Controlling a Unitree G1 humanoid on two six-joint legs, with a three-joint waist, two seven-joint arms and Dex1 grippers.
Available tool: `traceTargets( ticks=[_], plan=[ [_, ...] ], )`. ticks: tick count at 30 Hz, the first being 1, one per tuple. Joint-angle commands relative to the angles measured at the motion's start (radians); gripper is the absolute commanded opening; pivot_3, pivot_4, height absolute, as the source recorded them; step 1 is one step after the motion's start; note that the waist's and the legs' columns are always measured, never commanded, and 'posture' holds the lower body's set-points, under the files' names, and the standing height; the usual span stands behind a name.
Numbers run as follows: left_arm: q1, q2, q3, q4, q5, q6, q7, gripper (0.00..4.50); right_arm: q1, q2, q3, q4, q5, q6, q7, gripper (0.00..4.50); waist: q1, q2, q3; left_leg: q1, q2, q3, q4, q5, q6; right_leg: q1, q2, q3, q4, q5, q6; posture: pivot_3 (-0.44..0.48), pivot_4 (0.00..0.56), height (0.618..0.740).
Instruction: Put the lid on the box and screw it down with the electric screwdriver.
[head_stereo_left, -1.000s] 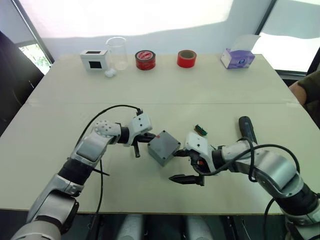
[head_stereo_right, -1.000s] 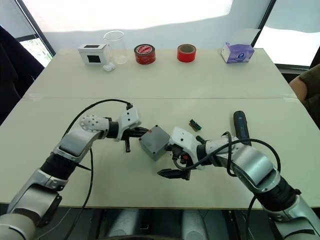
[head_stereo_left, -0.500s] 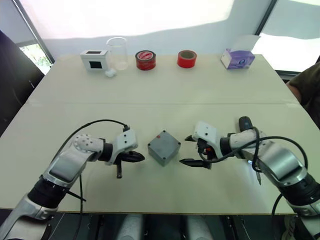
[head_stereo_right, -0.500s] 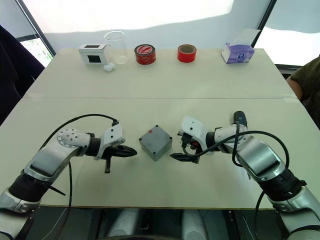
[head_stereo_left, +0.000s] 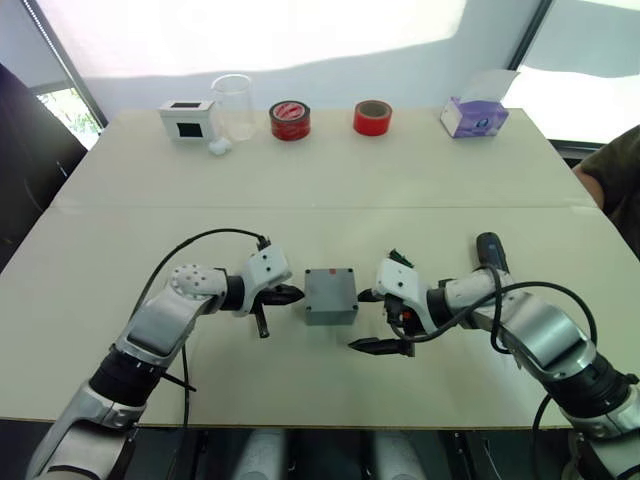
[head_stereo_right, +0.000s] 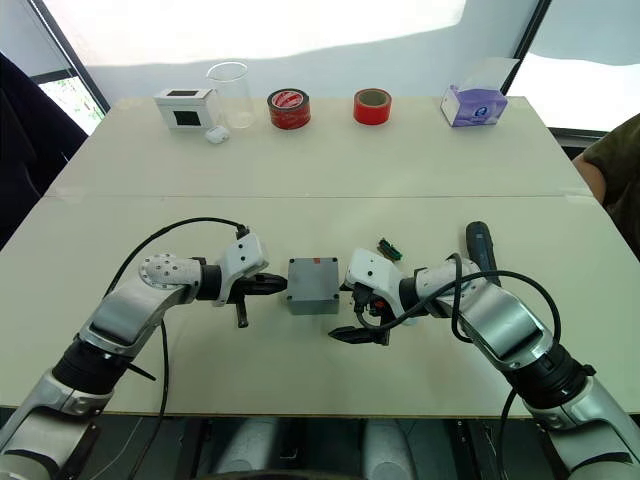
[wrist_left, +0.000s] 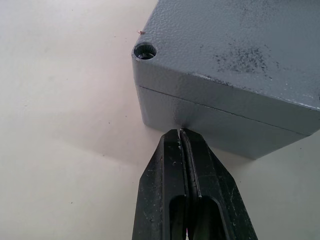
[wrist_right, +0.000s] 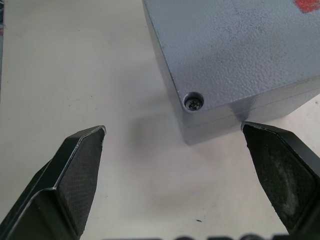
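Evidently rigid and weighty, the box (head_stereo_left: 331, 295) is sitting lidded; left pincer (wrist_left: 181, 137) together nudging its side wall, right pincer (head_stereo_left: 378, 322) apart.

Bright window backlight, soft shadows, sharp pics.

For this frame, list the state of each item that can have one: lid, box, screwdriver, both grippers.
lid: seated on the box, seam closed.
box: upright on the table, lidded.
electric screwdriver: lying on the table, unheld.
left gripper: shut, tips at the box's side.
right gripper: open, holding nothing.
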Motion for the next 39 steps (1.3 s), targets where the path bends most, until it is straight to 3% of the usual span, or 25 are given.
traceTargets(
  ticks=[1,6,13,24,27,30,39],
  plan=[
    [-0.027,-0.007,0.009,-0.022,-0.011,-0.024,-0.014,0.0,0.0,0.012,-0.017,-0.048,0.01,-0.007,-0.004,4.46,0.001,0.0,0.0,0.0,0.0,0.0,0.0,0.0,0.0,0.0,0.0,0.0,0.0,0.0,0.0,0.0,0.15,0.74],
    [-0.036,0.006,0.03,-0.012,-0.011,-0.031,-0.016,0.0,0.003,-0.005,-0.056,-0.053,0.014,0.005,-0.017,4.46,0.002,0.0,0.0,0.0,0.0,0.0,0.0,0.0,0.0,0.0,0.0,0.0,0.0,0.0,0.0,0.0,0.15,0.74],
    [-0.037,0.098,0.135,-0.071,-0.103,0.039,-0.073,0.0,0.025,-0.056,-0.329,-0.022,0.132,0.076,-0.027,4.46,0.001,0.0,0.0,0.0,0.0,0.0,0.0,0.0,0.0,0.0,0.0,0.0,0.0,0.0,0.0,0.0,0.15,0.74],
    [-0.062,0.147,0.146,-0.197,-0.214,0.126,-0.125,0.0,0.024,0.049,-0.366,0.316,0.005,-0.156,-0.139,4.46,-0.001,0.0,0.0,0.0,0.0,0.0,0.0,0.0,-0.001,0.0,0.0,0.0,0.0,0.0,0.0,0.0,0.15,0.74],
    [-0.087,0.124,0.142,-0.206,-0.218,0.134,-0.101,0.0,0.015,0.067,-0.343,0.378,-0.038,-0.211,-0.155,3.94,0.0,0.0,0.0,0.0,0.0,0.0,0.0,0.001,-0.001,0.0,0.0,0.0,0.0,0.0,0.0,0.0,0.15,0.74],
    [-0.086,0.124,0.141,-0.219,-0.227,0.144,-0.094,0.0,0.006,0.084,-0.334,0.408,-0.052,-0.23,-0.157,2.89,-0.002,0.0,0.0,0.0,0.0,0.0,0.0,0.001,-0.001,0.0,0.0,0.0,0.0,0.0,0.0,0.0,0.15,0.74],
    [-0.078,0.134,0.139,-0.211,-0.232,0.141,-0.09,0.0,-0.018,0.113,-0.327,0.449,-0.079,-0.252,-0.16,2.89,-0.001,0.0,0.0,0.0,0.0,0.0,0.0,0.001,-0.002,0.0,0.001,0.0,0.001,0.0,0.0,0.0,0.15,0.74]
  ],
)
